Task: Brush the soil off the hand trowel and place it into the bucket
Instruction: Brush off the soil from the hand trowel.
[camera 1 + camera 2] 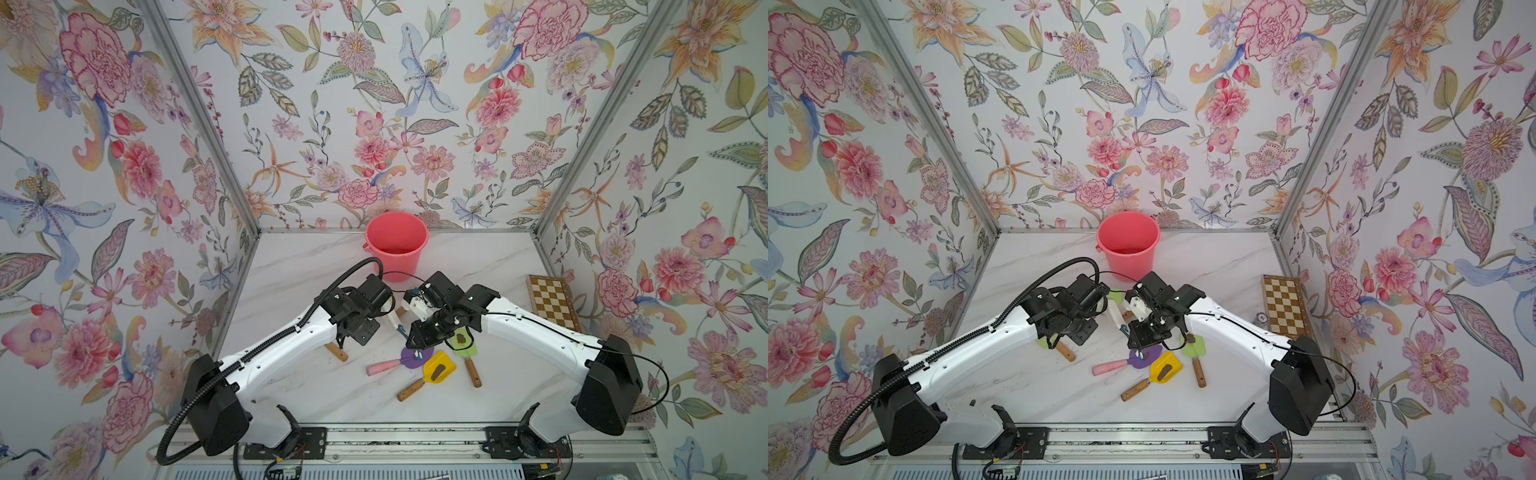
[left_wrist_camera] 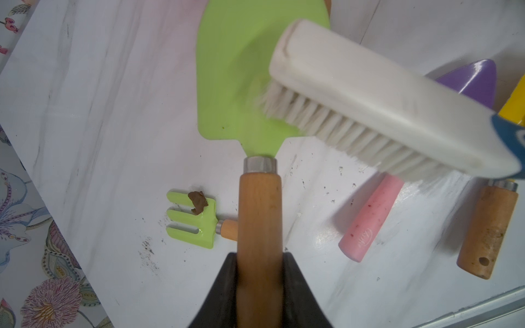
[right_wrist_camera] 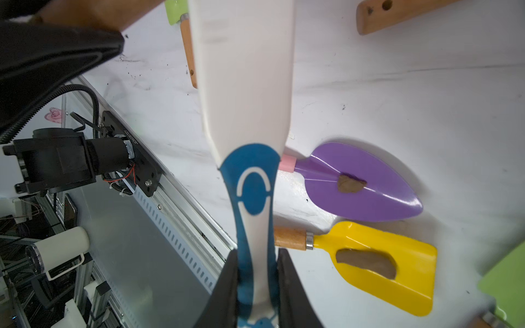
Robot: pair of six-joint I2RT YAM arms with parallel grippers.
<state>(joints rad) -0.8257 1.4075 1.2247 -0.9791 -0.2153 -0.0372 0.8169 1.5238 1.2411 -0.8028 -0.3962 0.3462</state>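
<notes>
Hand trowel [image 2: 235,71]: lime-green blade looking almost clean, steel collar, wooden handle; held above the table [image 2: 99,113], in front of the bucket [image 1: 396,245].
Left gripper [image 2: 260,255]: clamped on the trowel's handle.
Brush [image 2: 369,93]: white bristles on the blade.
Right gripper [image 3: 257,255]: closed on the brush handle.
Soil [image 2: 147,250]: crumbs on the table; 1 lump on the rake [image 2: 193,221].
</notes>
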